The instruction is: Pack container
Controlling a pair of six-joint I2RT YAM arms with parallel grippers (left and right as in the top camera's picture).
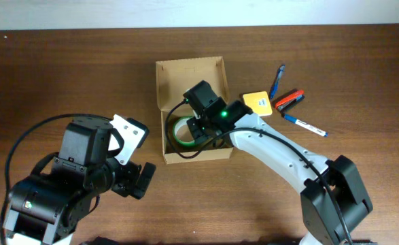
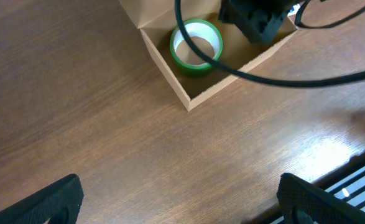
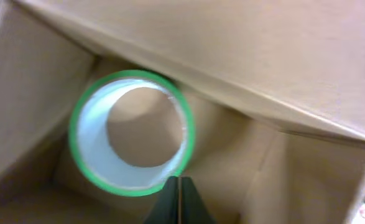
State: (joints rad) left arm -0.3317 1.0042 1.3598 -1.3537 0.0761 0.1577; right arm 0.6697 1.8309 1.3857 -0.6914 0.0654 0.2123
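The tan cardboard container (image 1: 164, 139) stands open at the table's middle, its flap lid (image 1: 189, 78) folded back. A green tape roll (image 1: 179, 133) lies flat inside it, also in the left wrist view (image 2: 196, 48) and the right wrist view (image 3: 83, 149). My right gripper (image 3: 178, 190) is shut and empty, above the container (image 3: 232, 56), with its tips over the roll's near edge. My left gripper (image 2: 179, 199) is open and empty over bare table, left of and in front of the container (image 2: 170, 78).
To the right of the container lie a yellow sticky pad (image 1: 257, 102), a blue pen (image 1: 278, 80), a red marker (image 1: 289, 100) and a white pen with blue ends (image 1: 304, 124). My right arm's black cable loops over the container.
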